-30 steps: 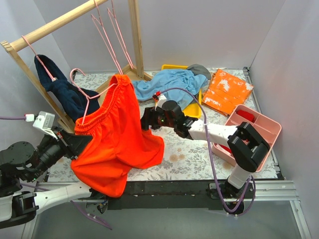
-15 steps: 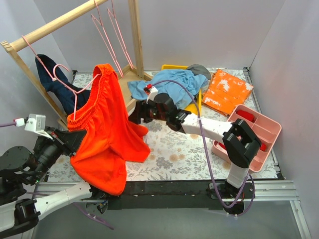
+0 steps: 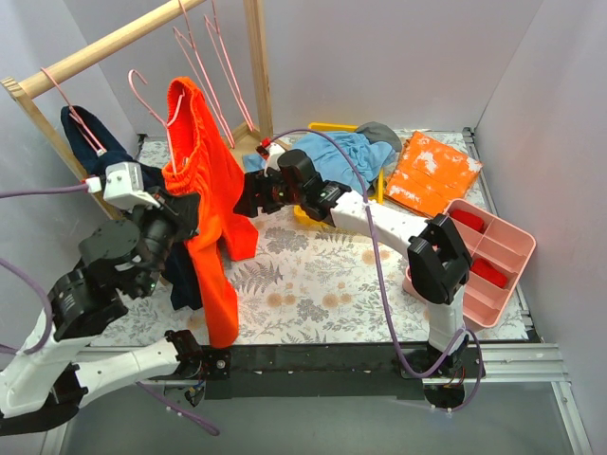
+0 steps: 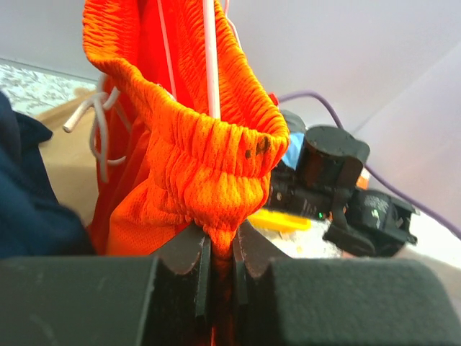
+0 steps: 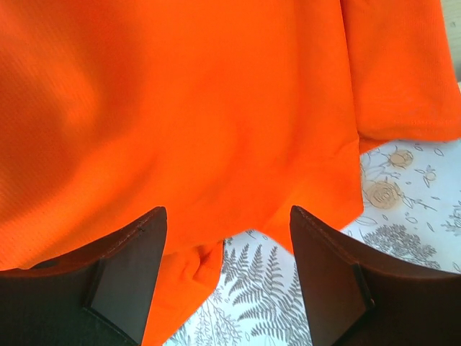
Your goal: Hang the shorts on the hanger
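The bright orange-red shorts point(image 3: 211, 204) hang in a long vertical fold, with the hem just above the table. Their gathered waistband point(image 4: 216, 155) is threaded over a thin pink hanger point(image 3: 144, 87), whose hook sticks up left of the fabric. In the left wrist view the hanger wire point(image 4: 210, 58) runs down into the waistband. My left gripper point(image 4: 220, 249) is shut on the waistband's lower edge. My right gripper point(image 5: 225, 216) stands open just right of the hanging shorts point(image 5: 180, 108), with the fabric in front of its fingertips and nothing between them. From above, the right gripper point(image 3: 248, 201) is beside the cloth.
A wooden rack point(image 3: 114, 43) stands at the back left with more pink hangers point(image 3: 204, 57) and a navy garment point(image 3: 95, 142). A light blue garment point(image 3: 332, 156) lies on a yellow tray point(image 3: 327, 127). An orange speckled packet point(image 3: 436, 171) and a pink bin point(image 3: 488, 232) are on the right.
My left arm has raised the shorts and carried them back toward the rack, so they now hang straight down. The right gripper has followed leftward, staying open.
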